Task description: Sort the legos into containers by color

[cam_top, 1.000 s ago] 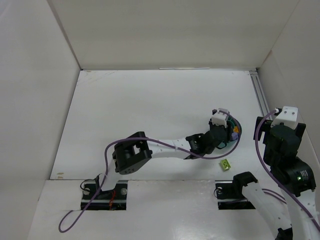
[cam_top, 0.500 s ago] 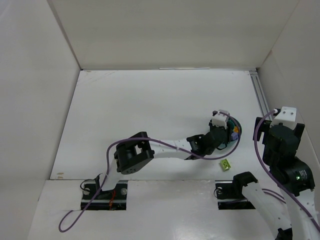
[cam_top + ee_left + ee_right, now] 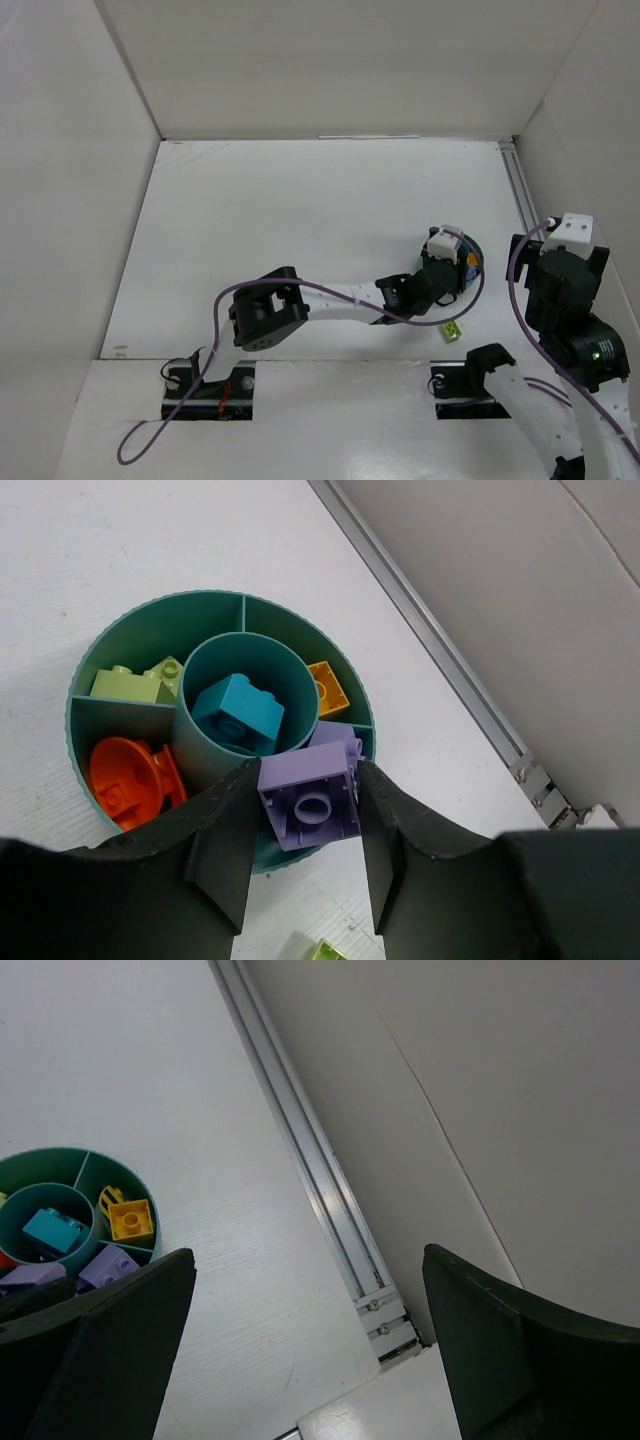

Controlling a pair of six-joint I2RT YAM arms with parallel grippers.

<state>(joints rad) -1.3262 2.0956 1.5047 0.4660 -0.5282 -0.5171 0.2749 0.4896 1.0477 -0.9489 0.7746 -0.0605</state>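
Observation:
My left gripper (image 3: pixel 307 776) is shut on a purple lego (image 3: pixel 308 805), held underside up just over the near rim of the round teal container (image 3: pixel 90 670). Its central cup holds a teal brick (image 3: pixel 238 715). Around the cup lie pale green pieces (image 3: pixel 135 683), an orange-red piece (image 3: pixel 125 780), a yellow brick (image 3: pixel 328 688) and another purple brick (image 3: pixel 335 737). A pale green brick (image 3: pixel 452 329) lies on the table in front of the container (image 3: pixel 474 262). My right gripper (image 3: pixel 308 1255) stands open and empty at the far right, off to the side of the container (image 3: pixel 60 1158).
A metal rail (image 3: pixel 300 1160) runs along the table's right edge beside the white side wall. The raised white ledge with both arm bases borders the near edge.
The left gripper has shifted a little toward the near side over the container, carrying the purple lego. The right arm has not moved.

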